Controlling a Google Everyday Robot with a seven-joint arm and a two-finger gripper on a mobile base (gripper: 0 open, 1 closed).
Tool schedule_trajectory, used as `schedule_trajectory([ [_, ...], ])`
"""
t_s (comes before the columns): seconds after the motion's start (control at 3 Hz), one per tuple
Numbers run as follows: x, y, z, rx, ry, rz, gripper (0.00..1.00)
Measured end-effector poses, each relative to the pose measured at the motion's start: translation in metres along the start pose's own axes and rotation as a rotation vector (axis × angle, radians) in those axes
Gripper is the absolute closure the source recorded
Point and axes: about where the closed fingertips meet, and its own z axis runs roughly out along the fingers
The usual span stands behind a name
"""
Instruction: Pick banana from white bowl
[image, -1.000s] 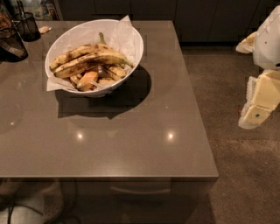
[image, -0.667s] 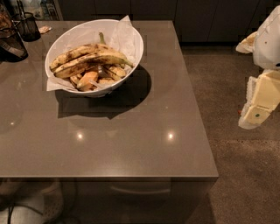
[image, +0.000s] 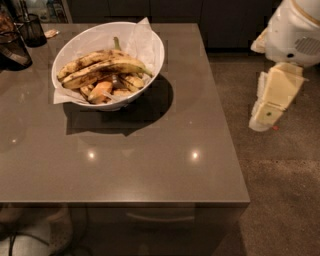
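While the banana (image: 110, 67) lies across the top of the fruit heaped in the white bowl (image: 85, 40) on the grey table's (image: 150, 165) far left, the gripper (image: 272, 97) hangs beyond the table's right edge, well apart, perhaps pointing downward; it is parted wide.

A large, glossy white bowl (image: 82, 44) lined with crumpled white paper sits at upper left on a grey-brown table top (image: 150, 160). A long, curved yellow banana with brown blotches (image: 107, 68) lies in it over an orange piece (image: 101, 90), just beside a browner-spotted long banana (image: 82, 61). The robot's cream-coloured gripper (image: 265, 114) hangs at the right of the frame, past the table's edge and well apart from the bowl. A dark wire cup (image: 31, 29) stands in the upper left corner.
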Motion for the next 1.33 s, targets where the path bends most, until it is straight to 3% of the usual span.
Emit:
schedule_trajectory([
  [0.33, -0.026, -0.013, 0.01, -0.032, 0.039, -0.02, 0.0],
  [0.67, -0.032, -0.016, 0.011, -0.018, 0.027, -0.028, 0.0],
  [1.0, -0.05, -0.024, 0.013, -0.022, -0.024, -0.023, 0.0],
  [1.33, -0.09, -0.033, 0.007, -0.001, -0.031, -0.058, 0.0],
])
